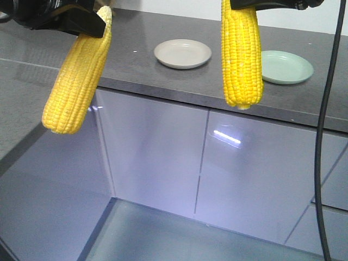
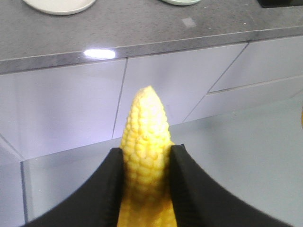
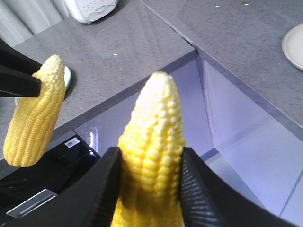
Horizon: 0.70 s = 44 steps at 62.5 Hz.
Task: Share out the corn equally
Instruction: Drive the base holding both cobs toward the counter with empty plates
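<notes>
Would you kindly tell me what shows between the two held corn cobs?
In the front view, only the beige plate on the grey counter, set farther back.

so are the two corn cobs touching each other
Apart. The front view shows the left cob and right cob hanging separately, with counter and a beige plate visible between them.

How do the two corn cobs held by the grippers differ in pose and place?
The left cob, in the left gripper, hangs tilted; the right cob, in the right gripper, hangs almost straight down. In the front view the left cob is left of both plates, the right cob between the beige plate and the green plate. Both are bright yellow, gripped near the pale tip.
</notes>
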{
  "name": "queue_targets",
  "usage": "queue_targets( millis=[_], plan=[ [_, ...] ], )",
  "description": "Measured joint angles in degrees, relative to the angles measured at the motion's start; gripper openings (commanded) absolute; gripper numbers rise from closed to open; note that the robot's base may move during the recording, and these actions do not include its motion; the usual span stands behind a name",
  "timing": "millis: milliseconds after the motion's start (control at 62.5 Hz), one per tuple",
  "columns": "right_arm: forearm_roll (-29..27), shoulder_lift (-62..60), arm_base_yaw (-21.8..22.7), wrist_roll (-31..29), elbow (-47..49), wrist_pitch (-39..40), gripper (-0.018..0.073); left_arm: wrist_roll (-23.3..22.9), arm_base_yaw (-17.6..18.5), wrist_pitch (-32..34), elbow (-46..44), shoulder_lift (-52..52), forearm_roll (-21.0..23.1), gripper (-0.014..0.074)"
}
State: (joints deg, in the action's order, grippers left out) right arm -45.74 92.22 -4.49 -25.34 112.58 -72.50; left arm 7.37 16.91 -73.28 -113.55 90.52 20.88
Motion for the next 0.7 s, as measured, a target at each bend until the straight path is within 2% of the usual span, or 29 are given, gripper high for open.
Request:
queue_targets(
  millis=[704],
  plan=[
    [0.00, 0.00, 0.00, 0.00, 0.00, -0.11, 0.0026, 0.00, 0.00, 0.00, 0.00, 0.00, 0.00, -0.0006]
  ],
)
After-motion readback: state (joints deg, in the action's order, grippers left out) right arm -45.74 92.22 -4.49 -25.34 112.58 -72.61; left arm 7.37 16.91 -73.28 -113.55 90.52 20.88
